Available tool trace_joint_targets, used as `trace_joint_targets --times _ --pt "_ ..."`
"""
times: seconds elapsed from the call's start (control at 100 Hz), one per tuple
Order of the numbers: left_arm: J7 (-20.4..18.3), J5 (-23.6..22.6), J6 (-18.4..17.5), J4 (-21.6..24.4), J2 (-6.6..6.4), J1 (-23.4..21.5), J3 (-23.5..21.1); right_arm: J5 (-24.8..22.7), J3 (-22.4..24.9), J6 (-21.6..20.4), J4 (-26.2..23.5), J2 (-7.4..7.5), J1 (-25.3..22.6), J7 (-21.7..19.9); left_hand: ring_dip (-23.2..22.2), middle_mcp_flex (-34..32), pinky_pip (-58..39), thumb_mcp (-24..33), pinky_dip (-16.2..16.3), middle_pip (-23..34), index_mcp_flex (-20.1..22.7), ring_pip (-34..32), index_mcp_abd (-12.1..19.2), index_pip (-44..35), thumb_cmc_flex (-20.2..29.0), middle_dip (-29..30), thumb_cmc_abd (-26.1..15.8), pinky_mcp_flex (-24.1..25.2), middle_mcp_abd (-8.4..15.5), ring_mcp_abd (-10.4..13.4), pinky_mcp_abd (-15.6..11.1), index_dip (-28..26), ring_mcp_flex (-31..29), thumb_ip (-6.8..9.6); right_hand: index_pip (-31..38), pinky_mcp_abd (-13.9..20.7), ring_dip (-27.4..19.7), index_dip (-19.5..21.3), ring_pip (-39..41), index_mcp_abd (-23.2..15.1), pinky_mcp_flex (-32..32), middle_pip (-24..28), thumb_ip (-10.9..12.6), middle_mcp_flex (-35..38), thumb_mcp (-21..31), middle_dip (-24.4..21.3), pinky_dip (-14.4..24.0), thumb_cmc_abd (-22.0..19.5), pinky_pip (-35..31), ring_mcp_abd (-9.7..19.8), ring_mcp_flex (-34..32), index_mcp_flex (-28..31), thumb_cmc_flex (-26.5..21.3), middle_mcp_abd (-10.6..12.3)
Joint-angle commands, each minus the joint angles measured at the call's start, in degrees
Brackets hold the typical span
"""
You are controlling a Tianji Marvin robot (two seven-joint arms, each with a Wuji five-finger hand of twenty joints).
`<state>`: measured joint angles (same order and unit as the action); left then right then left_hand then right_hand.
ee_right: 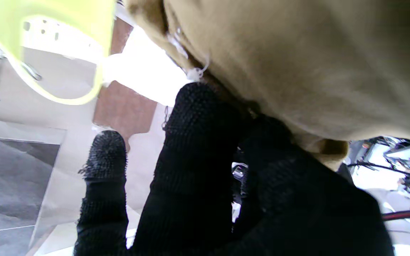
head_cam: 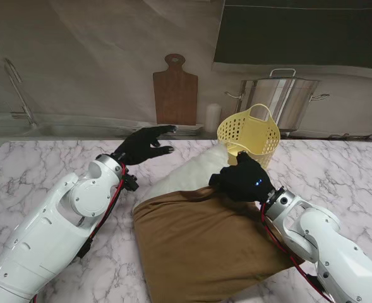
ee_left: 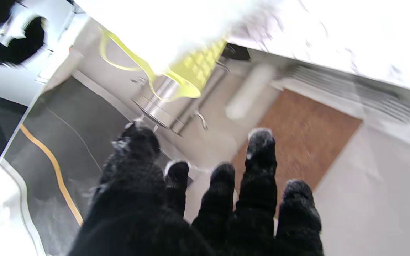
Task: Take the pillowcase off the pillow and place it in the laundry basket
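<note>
White marble table (head_cam: 34,164) w/ beige backdrop, wooden board (head_cam: 175,95) & steel pot (head_cam: 280,98) beyond; right hand (head_cam: 241,180) pinches brown pillowcase (head_cam: 204,246) edge on white pillow (head_cam: 186,173), yellow basket (head_cam: 249,136) just beyond it; left hand (head_cam: 144,145) spread, holding nothing; no legible writing.

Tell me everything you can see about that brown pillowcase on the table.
The pillowcase is soft brown cloth, wrinkled, lying flat on the marble table nearest to me. It covers most of the pillow; the white pillow pokes out of its far open end, toward the yellow basket. The right hand, in a black glove, grips the cloth at that open edge, bunching it. The left hand hovers apart, not touching it.
</note>
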<state>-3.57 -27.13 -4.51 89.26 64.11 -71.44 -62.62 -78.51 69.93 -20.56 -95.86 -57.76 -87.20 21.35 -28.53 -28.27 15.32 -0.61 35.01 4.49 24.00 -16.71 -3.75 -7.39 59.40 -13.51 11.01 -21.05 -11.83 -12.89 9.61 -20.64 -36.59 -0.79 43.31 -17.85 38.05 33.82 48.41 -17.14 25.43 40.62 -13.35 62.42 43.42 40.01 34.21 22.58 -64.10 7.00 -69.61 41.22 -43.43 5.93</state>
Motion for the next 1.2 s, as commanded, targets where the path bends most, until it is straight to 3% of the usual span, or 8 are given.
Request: trace_joint_targets --times 0.0,0.2,0.42,0.71,0.88,0.99,1.12,1.19 --pt "-1.3 0.87 -0.48 -0.27 0.11 0.44 1.32 -0.02 -1.22 -0.85 -0.17 -0.46 0.47 0.92 2.44 8.06 -64.94 -0.56 -1.98 -3.03 -5.14 2.86 -1.33 3.74 -3.47 2.73 0.3 4.02 -1.91 -2.26 0.63 2.54 4.83 0.55 8.62 -1.55 0.54 3.86 -0.3 -7.41 -1.22 -1.45 2.23 -0.62 2.04 0.24 0.36 -2.93 0.81 2.02 0.22 4.95 -3.06 1.96" --pt "-9.59 4.57 -1.38 -0.45 -1.25 2.84 3.31 0.71 -5.12 -2.81 0.8 -0.62 2.71 4.83 8.27 23.21 -54.62 -0.17 -5.91 -6.19 -14.26 6.89 -3.43 8.0 -9.03 8.11 5.09 10.25 -2.3 -6.4 4.41 5.41 16.51 0.62 8.84 -1.15 0.44 3.97 -0.67 -7.95 -1.22 -1.41 2.18 -0.82 1.57 0.19 0.25 -3.34 0.98 2.42 0.33 4.63 -3.11 2.33" --pt "-21.12 7.05 -1.23 0.86 -3.57 5.95 4.03 0.86 -7.77 -3.95 0.91 -0.78 4.23 8.43 10.58 24.26 -53.74 0.07 -5.89 -6.75 -16.32 6.53 -3.83 10.13 -9.55 12.86 7.37 8.81 -3.25 -8.24 4.09 18.34 18.22 1.75 9.1 -0.92 0.41 4.02 -0.89 -8.39 -1.3 -1.3 2.25 -1.02 1.2 0.1 0.16 -3.59 1.11 2.65 0.39 4.39 -3.13 2.66" --pt "-28.65 7.92 0.15 0.6 -5.17 8.45 5.71 0.74 -7.78 -3.32 0.93 -0.89 4.63 9.72 9.32 20.67 -55.72 0.52 -5.71 -5.29 -16.15 5.0 -6.63 9.4 -7.6 10.9 9.08 6.23 -5.7 -0.82 -2.58 20.38 12.01 1.86 9.27 -0.77 0.44 3.93 -1.03 -8.44 -1.53 -1.14 2.34 -1.25 0.99 0.02 0.05 -3.8 1.28 2.74 0.47 4.17 -3.28 2.7" --pt "-30.71 6.82 -0.18 -0.14 -5.72 9.75 7.5 0.38 -7.89 -2.83 1.05 -0.83 4.72 10.28 7.81 19.52 -57.3 0.44 -5.35 -5.5 -16.21 4.65 -6.45 7.97 -5.21 9.01 9.05 5.01 -3.96 0.5 -4.32 13.74 9.49 2.08 9.39 -0.88 0.47 3.89 -1.1 -8.49 -1.82 -1.04 2.35 -1.39 0.86 -0.02 -0.01 -3.84 1.41 2.76 0.59 4.07 -3.3 2.71" --pt "-30.32 5.25 -0.63 -1.31 -5.67 10.66 8.85 0.3 -8.25 -2.67 1.18 -0.83 4.96 10.68 5.88 15.08 -60.07 0.79 -4.07 -4.26 -16.32 3.32 -5.44 7.5 -2.83 6.59 8.74 3.76 0.02 1.78 -5.28 8.63 6.61 2.24 9.43 -0.83 0.48 3.87 -1.11 -8.49 -1.89 -0.97 2.37 -1.39 0.83 -0.05 -0.04 -3.9 1.46 2.77 0.6 4.0 -3.34 2.76" --pt "-29.05 5.21 -1.15 -2.29 -5.37 10.87 9.77 0.35 -8.79 -2.59 1.48 -0.85 5.4 11.01 0.44 7.39 -63.37 0.93 -1.09 0.34 -14.32 0.61 1.77 6.71 2.05 0.74 7.03 3.68 7.97 2.75 -6.14 2.79 4.5 2.45 9.49 -0.93 0.5 3.83 -1.12 -8.51 -2.0 -0.92 2.38 -1.44 0.77 -0.1 -0.09 -3.93 1.54 2.79 0.61 3.99 -3.35 2.76" --pt "-28.65 5.98 -1.37 -2.61 -5.21 10.87 10.12 0.37 -9.06 -2.47 1.67 -0.86 5.64 11.15 -3.54 2.01 -64.8 1.1 0.82 3.06 -10.35 -1.59 4.85 5.05 4.73 -2.41 5.91 3.38 8.12 2.31 -6.15 1.45 3.36 2.61 9.52 -0.98 0.51 3.81 -1.15 -8.52 -2.12 -0.89 2.38 -1.49 0.72 -0.12 -0.12 -3.96 1.61 2.8 0.66 3.97 -3.35 2.73"
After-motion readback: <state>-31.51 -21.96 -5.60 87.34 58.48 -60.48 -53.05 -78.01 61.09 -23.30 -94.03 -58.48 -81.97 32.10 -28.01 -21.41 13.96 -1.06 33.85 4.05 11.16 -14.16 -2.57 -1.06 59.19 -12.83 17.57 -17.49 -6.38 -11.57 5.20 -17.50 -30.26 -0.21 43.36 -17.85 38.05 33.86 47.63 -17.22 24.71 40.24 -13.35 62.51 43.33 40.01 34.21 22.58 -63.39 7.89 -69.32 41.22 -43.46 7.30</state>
